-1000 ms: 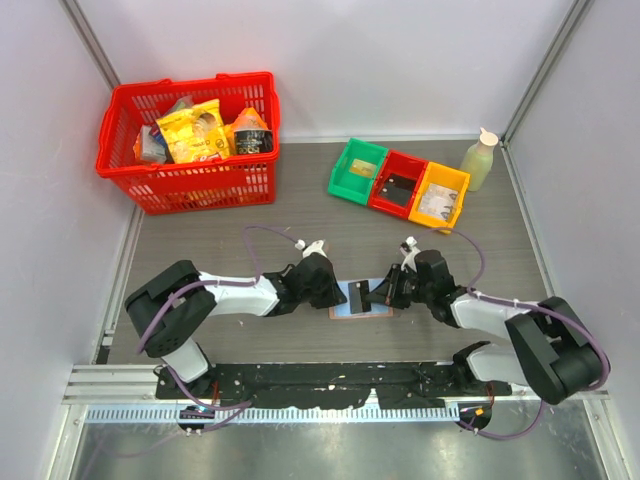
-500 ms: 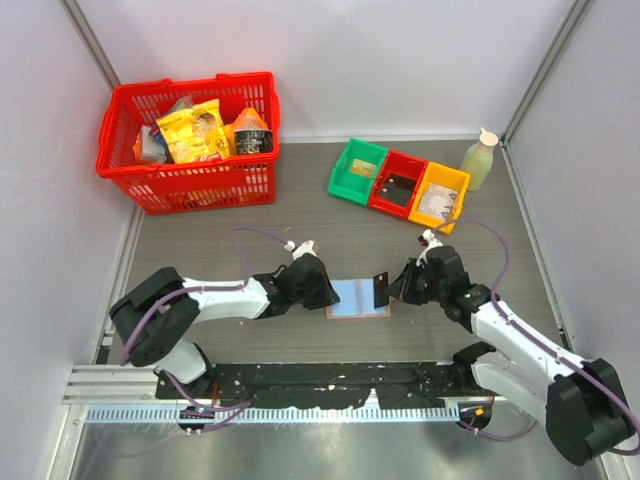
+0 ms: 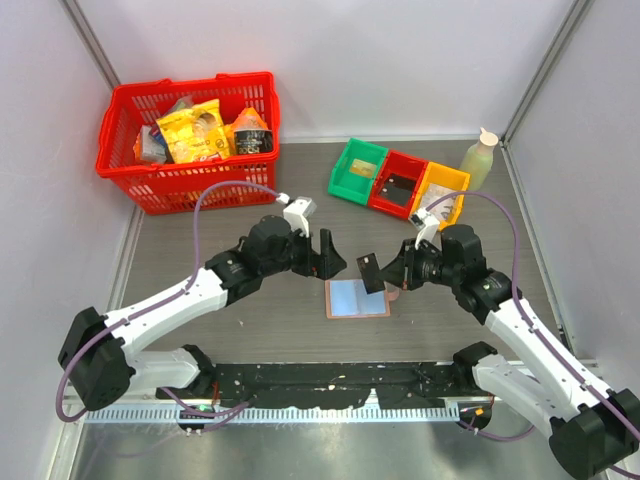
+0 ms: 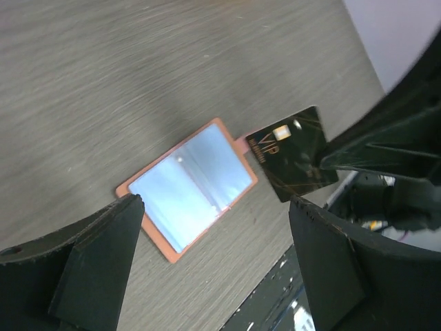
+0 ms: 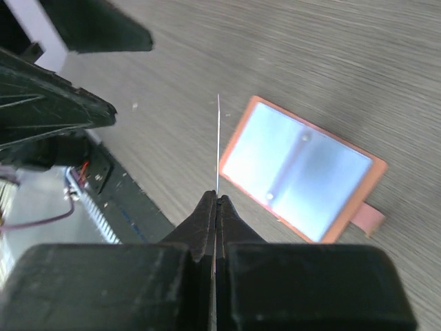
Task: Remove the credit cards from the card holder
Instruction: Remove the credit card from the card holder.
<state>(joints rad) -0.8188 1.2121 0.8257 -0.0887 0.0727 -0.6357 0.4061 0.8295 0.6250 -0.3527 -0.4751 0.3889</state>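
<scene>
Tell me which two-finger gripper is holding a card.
The right gripper, shut on a thin dark VIP card held up near the open pinkish-tan wallet with blue lining; the left gripper hangs open and empty.

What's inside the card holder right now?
Card holder lies open: only pale blue lining shows. Cards tucked under the lining can't be ruled out. Right gripper holds one dark card.

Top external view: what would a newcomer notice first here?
The right gripper pinches a dark credit card in the air by the right edge of the card holder, which lies open at centre showing pale blue lining. The left gripper hovers open beside it, and a red basket of snack packs stands at the far left.
</scene>
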